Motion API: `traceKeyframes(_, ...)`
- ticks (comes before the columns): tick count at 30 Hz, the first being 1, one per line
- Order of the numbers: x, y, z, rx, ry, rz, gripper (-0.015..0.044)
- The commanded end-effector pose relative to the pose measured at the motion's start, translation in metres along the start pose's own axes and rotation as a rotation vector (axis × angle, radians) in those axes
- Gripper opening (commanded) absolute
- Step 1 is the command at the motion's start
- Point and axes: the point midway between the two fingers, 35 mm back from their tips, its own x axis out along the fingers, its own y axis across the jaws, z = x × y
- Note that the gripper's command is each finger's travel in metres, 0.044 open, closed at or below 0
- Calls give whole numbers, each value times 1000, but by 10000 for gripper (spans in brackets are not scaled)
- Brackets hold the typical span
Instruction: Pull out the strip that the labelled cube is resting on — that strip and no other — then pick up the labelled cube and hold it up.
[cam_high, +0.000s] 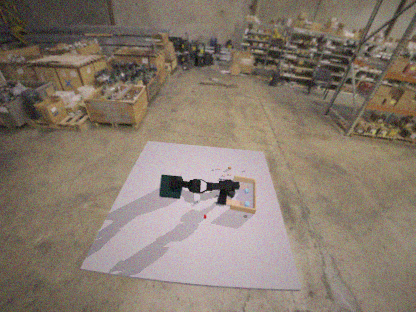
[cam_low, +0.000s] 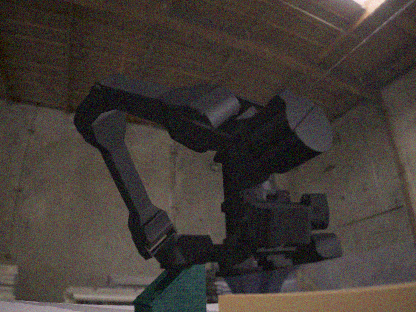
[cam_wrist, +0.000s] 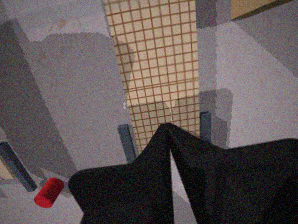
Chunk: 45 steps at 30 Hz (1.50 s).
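A beige strip with a brown grid runs from the top of the wrist view down under my fingers, between two short blue-grey bars. My gripper is shut, its fingertips together over the near part of this strip. Nothing shows between them. I cannot tell whether the tips touch the strip. Part of another beige piece shows at the left edge of the wrist view. The labelled cube cannot be made out in any view, and the arm hides part of the work area in the top view.
A red cylinder lies left of my fingers in the wrist view. A wooden-walled tray holding small light-blue things stands by the arm's far end. Small bits lie behind it. The arm's base is dark green.
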Motion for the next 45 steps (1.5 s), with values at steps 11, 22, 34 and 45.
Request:
traceKeyframes(11, 3, -1, 1, -1, 1, -5, 0)
traceKeyframes(22, 4, 0, -15, -2, 2, -5, 0)
traceKeyframes(34, 4, 1, -33, -2, 2, -5, 0)
traceKeyframes(45, 5, 1, -50, -3, 3, -5, 0)
